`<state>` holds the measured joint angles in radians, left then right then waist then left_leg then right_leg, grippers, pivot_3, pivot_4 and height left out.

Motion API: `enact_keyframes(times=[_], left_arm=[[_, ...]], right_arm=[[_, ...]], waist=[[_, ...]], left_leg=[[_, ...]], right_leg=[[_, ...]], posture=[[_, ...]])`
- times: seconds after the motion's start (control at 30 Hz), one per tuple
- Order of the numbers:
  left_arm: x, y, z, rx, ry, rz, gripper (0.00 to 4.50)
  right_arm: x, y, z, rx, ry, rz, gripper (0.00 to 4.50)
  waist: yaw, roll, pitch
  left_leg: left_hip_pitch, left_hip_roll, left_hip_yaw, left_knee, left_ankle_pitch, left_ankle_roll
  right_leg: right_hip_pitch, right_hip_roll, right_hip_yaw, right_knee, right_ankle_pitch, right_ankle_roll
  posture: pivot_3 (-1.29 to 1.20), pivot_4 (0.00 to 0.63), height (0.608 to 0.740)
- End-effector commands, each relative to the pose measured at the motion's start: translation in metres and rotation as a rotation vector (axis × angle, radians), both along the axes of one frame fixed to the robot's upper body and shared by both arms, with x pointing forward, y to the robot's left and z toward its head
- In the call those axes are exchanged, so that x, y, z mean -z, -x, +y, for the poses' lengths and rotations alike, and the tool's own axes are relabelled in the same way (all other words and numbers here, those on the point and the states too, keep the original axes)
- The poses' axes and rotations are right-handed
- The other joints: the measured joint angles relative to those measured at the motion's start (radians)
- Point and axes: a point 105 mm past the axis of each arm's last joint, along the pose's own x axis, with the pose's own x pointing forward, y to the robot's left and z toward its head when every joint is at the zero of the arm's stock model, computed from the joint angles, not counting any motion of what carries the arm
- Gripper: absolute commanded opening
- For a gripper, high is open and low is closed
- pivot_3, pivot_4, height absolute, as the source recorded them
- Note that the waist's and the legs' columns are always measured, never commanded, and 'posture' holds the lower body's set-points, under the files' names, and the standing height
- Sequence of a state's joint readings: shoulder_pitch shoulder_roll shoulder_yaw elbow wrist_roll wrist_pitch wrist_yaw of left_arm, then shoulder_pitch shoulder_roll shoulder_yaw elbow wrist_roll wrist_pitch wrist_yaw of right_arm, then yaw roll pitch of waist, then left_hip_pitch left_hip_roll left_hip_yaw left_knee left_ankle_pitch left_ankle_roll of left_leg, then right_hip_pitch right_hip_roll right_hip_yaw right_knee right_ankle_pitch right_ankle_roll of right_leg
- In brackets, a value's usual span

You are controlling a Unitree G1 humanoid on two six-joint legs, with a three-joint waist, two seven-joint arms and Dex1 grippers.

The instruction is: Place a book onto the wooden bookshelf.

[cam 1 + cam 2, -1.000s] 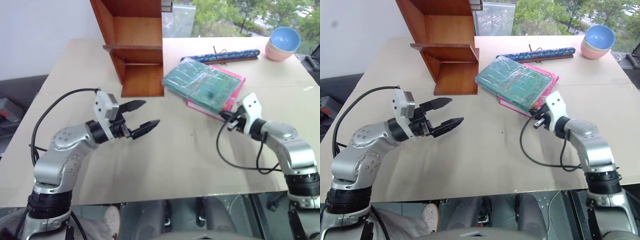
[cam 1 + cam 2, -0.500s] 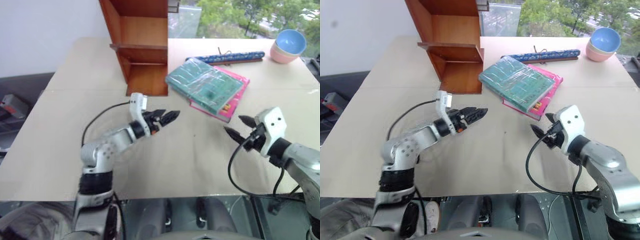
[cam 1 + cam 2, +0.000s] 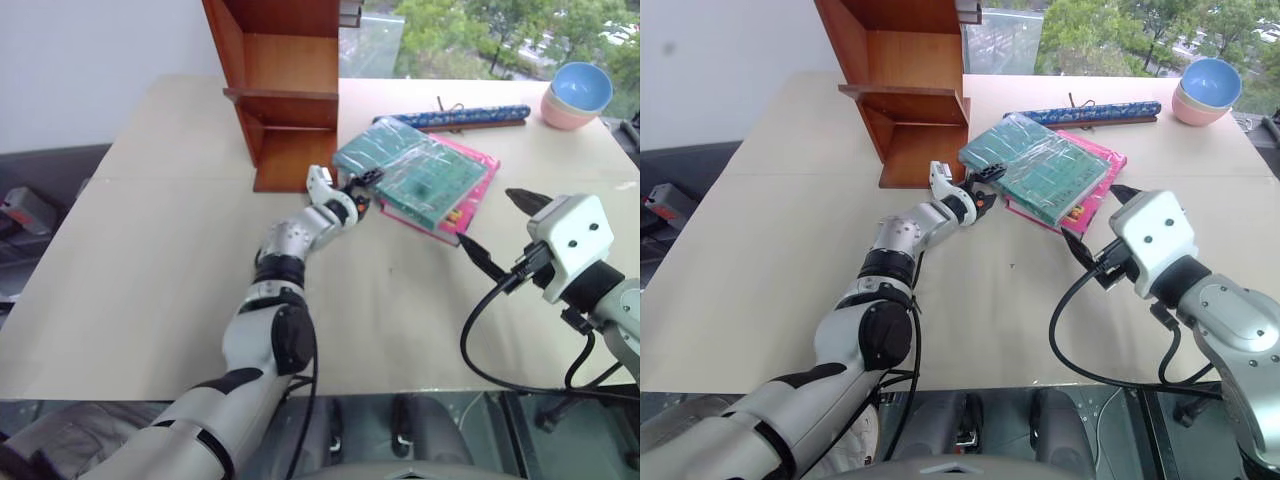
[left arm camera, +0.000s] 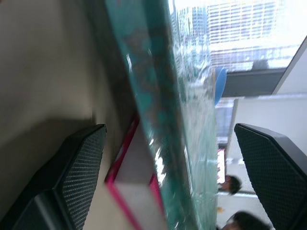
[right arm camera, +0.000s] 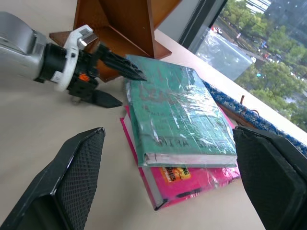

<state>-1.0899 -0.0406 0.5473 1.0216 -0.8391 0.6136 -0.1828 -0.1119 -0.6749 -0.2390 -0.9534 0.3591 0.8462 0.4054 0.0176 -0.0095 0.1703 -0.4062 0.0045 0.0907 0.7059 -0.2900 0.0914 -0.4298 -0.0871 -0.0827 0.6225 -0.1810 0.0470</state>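
A: Where does the book (image 3: pixel 415 172) lie?

B: Flat on the table (image 3: pixel 150 260), on top of the pink book (image 3: pixel 455 210). The stack sits just beside the open front of the wooden bookshelf (image 3: pixel 285 90), not on any shelf. The plastic wrap shines in the right wrist view.

A: And the left gripper (image 5: pixel 111 81)?

B: Stretched out to the book's near corner, on the side toward the bookshelf. Its jaws stand wide apart. One black finger lies over the top face of the cover at that corner, the other sits low by the table, beside the pink book's edge. The left wrist view looks along the book's edge, which runs up between the two fingers (image 4: pixel 76 167), with the pink book below it.

A: Gripping?

B: No. The fingers bracket the corner without clamping; whether the upper one touches the wrap cannot be told.

A: The right gripper (image 3: pixel 500 232)?

B: Raised over the table on the near side of the stack, apart from it, pointing toward both books. Jaws spread wide, nothing in them.

A: Anything else on the table?

B: A long blue patterned roll (image 3: pixel 450 116) beyond the books, and stacked bowls (image 3: pixel 573 92), blue on pink, at the far corner.
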Motion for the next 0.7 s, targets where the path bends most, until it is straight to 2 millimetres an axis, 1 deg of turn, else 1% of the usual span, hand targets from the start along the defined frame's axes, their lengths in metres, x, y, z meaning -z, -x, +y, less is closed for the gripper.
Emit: enact_keyframes(times=[0.03, 0.1, 0.13, 0.17, 0.23, 0.27, 0.3, 0.4, 0.43, 0.7], left_arm=[[-0.003, 0.001, -0.017, 0.026, 0.041, -0.009, 4.50], [-0.005, 0.001, -0.020, 0.037, 0.061, -0.017, 3.99], [-0.006, 0.002, -0.021, 0.044, 0.068, -0.025, 3.77], [-0.007, 0.002, -0.022, 0.050, 0.074, -0.030, 3.16], [-0.009, 0.003, -0.022, 0.062, 0.096, -0.044, 2.74], [-0.010, 0.003, -0.022, 0.063, 0.107, -0.044, 2.22], [-0.010, 0.003, -0.021, 0.064, 0.114, -0.044, 1.94], [-0.010, 0.002, -0.020, 0.063, 0.119, -0.045, 0.48], [-0.011, 0.002, -0.019, 0.063, 0.120, -0.046, 0.06], [-0.019, 0.001, -0.016, 0.074, 0.143, -0.062, 0.02]], right_arm=[[-0.009, 0.002, 0.003, -0.006, 0.003, -0.044, 4.36], [-0.008, 0.005, 0.006, -0.020, -0.007, -0.030, 4.50], [-0.008, 0.008, 0.007, -0.033, -0.025, -0.019, 4.50], [-0.007, 0.011, 0.009, -0.046, -0.040, -0.008, 4.50], [-0.007, 0.019, 0.014, -0.102, -0.086, 0.021, 4.50], [-0.008, 0.022, 0.015, -0.119, -0.104, 0.026, 4.50], [-0.009, 0.024, 0.015, -0.131, -0.116, 0.029, 4.50], [-0.011, 0.030, 0.017, -0.169, -0.142, 0.054, 4.50], [-0.011, 0.032, 0.017, -0.179, -0.148, 0.063, 4.50], [-0.012, 0.038, 0.016, -0.180, -0.157, 0.094, 4.50]], waist=[[0.000, 0.000, 0.000], [0.000, 0.000, 0.000], [-0.001, 0.000, 0.000], [-0.001, 0.000, 0.000], [-0.001, 0.000, 0.000], [-0.001, 0.000, 0.000], [-0.001, 0.000, 0.000], [-0.001, 0.000, 0.000], [-0.001, 0.000, 0.000], [-0.001, 0.000, 0.000]], left_leg=[[0.000, 0.000, 0.000, 0.000, 0.000, 0.000], [-0.001, 0.000, -0.001, 0.000, 0.000, 0.000], [-0.002, 0.000, -0.001, 0.000, 0.000, 0.000], [-0.003, 0.000, -0.001, 0.000, 0.000, 0.000], [-0.003, 0.000, -0.002, 0.000, 0.000, 0.000], [-0.003, 0.000, -0.002, 0.000, 0.000, 0.000], [-0.003, 0.000, -0.003, 0.000, 0.000, 0.000], [-0.004, 0.000, -0.003, 0.000, 0.000, 0.000], [-0.004, 0.000, -0.003, 0.000, 0.000, 0.000], [-0.004, 0.000, -0.003, 0.000, 0.000, 0.000]], right_leg=[[0.000, 0.000, 0.000, 0.000, 0.000, 0.000], [0.000, 0.000, -0.001, 0.000, 0.000, 0.000], [-0.001, 0.000, -0.002, -0.001, 0.000, -0.001], [-0.002, 0.000, -0.002, -0.001, 0.001, -0.002], [-0.002, 0.000, -0.002, -0.001, 0.001, -0.002], [-0.002, 0.000, -0.003, -0.001, 0.001, -0.002], [-0.002, 0.000, -0.003, -0.001, 0.001, -0.002], [-0.002, -0.001, -0.003, -0.001, 0.001, -0.002], [-0.002, -0.001, -0.003, -0.001, 0.001, -0.002], [-0.002, -0.001, -0.003, -0.001, 0.001, -0.002]], posture=[[0.00, 0.150, 0.738], [0.00, 0.150, 0.738], [0.00, 0.150, 0.738], [0.00, 0.150, 0.738], [0.00, 0.150, 0.738], [0.00, 0.150, 0.738], [0.00, 0.150, 0.738], [0.00, 0.150, 0.738], [0.00, 0.150, 0.738], [0.00, 0.150, 0.738]])
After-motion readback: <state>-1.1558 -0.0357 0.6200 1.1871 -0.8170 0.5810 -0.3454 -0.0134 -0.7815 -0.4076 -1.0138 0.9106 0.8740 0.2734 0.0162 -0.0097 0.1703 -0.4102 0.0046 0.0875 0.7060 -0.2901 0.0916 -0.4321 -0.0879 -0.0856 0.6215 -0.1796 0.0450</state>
